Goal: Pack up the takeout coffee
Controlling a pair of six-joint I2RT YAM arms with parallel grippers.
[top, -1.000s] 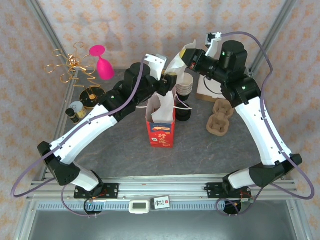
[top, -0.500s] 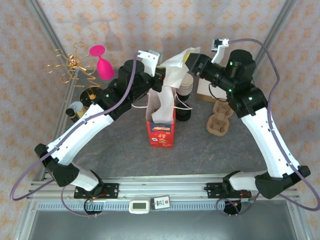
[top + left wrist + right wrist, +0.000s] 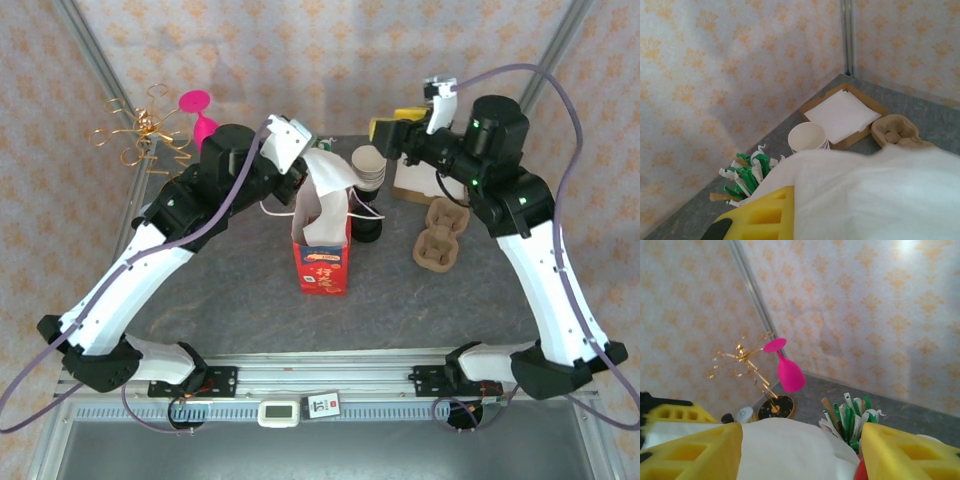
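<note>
The takeout coffee is hidden. A red paper bag [image 3: 322,262] stands open in the middle of the table. A white napkin [image 3: 328,172] droops from my left gripper [image 3: 303,163] toward the bag's mouth, and that gripper is shut on it. In the left wrist view the napkin [image 3: 875,195] covers the lower right, beside one yellow finger [image 3: 762,212]. My right gripper [image 3: 390,128] hangs open behind the bag. Its yellow fingers stand wide apart in the right wrist view, and the napkin [image 3: 785,440] hangs to the left of the right gripper [image 3: 800,452].
A stack of lidless cups [image 3: 368,165] and a black holder [image 3: 366,228] of green stirrers [image 3: 745,175] stand behind the bag. A napkin tray [image 3: 405,185] and pulp cup carriers [image 3: 440,235] lie right. A pink cup [image 3: 205,125] hangs on a gold stand [image 3: 140,135] left.
My left gripper shut on the napkin and drew back to the left. My right gripper opened, let the napkin go and moved right, away from the bag.
</note>
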